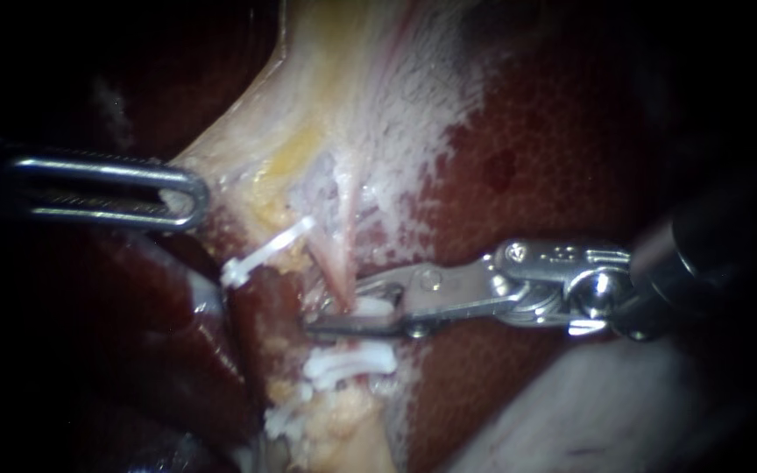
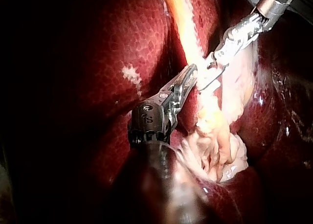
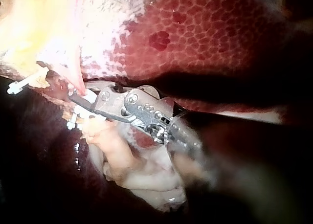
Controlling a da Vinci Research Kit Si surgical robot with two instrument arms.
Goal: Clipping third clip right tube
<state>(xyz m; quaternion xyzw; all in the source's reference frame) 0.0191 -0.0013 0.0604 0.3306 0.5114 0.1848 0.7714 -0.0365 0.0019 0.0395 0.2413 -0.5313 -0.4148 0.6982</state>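
Observation:
A thin pink tube, the right tube (image 1: 333,267), runs down out of the pale tissue (image 1: 352,96). My right instrument (image 1: 330,314) reaches in from the right. Its jaws are shut on a white clip (image 1: 373,307) that sits across this tube. In the right wrist view the same jaws (image 3: 80,98) close at the foot of the pink tube (image 3: 73,77). Two white clips (image 1: 348,363) lie just below on the same strand. My left instrument (image 1: 190,197) is shut on the edge of the pale tissue and holds it to the left; the left wrist view shows that grip too (image 2: 191,72).
Another white clip (image 1: 269,250) crosses the strand to the left, and more clips (image 1: 286,420) sit lower in yellowish fat. Dark red liver (image 1: 554,158) surrounds the field. A blurred pale mass (image 1: 571,412) lies under my right instrument's shaft.

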